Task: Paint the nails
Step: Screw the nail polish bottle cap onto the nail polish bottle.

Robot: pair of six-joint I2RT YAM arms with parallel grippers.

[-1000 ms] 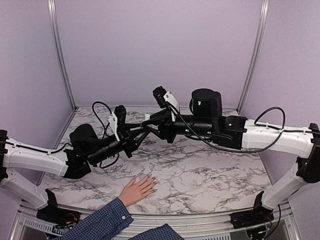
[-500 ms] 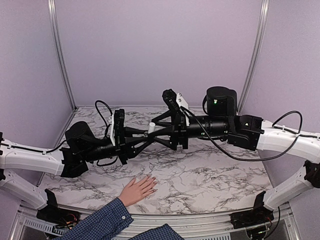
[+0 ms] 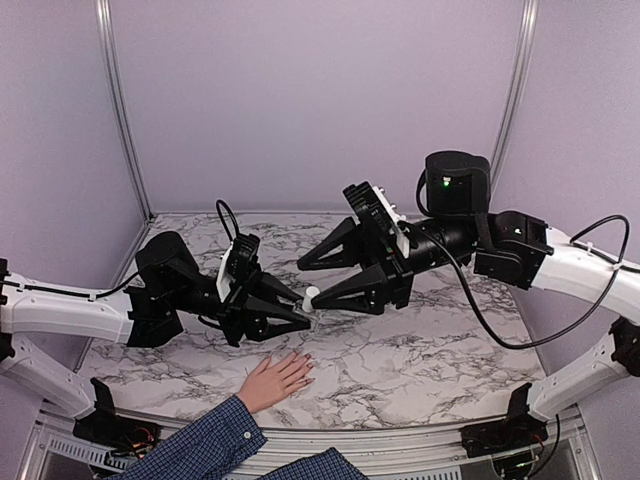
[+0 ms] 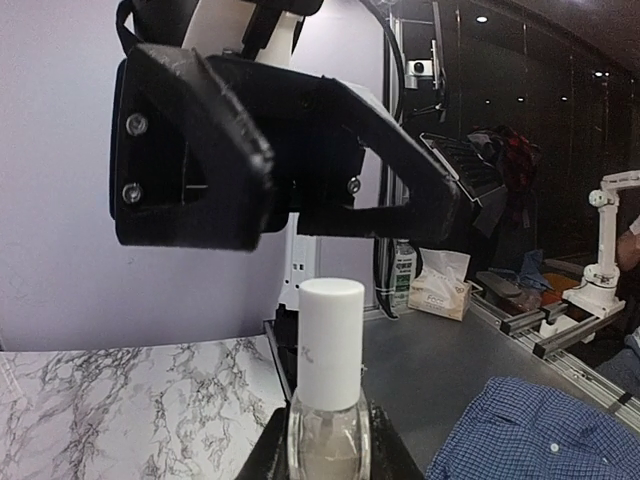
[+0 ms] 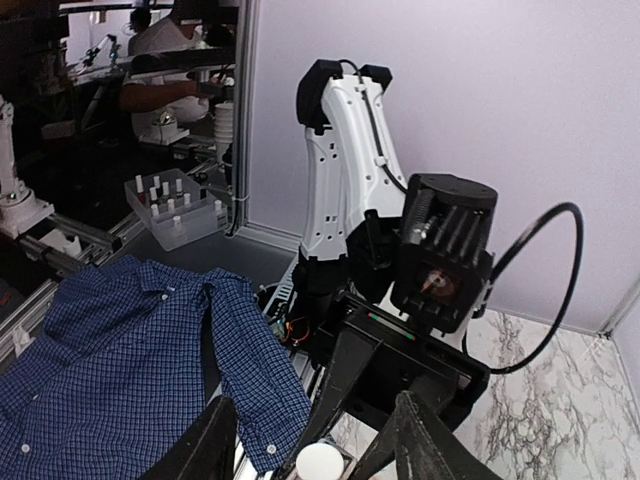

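Nails (image 3: 303, 366) sit at the tips of a hand (image 3: 274, 380) that lies flat by the near edge of the worktop, left of the middle (they are too small to see well). The hand's long way runs to the right and a bit toward the far edge, out of a blue checked sleeve (image 3: 200, 445). Just past it, the left gripper (image 3: 300, 314) is clamped on a small bottle (image 4: 328, 440), its white cap (image 3: 311, 297) pointing up. The right gripper (image 3: 310, 286) has its jaws wide apart, one on each side of the cap.
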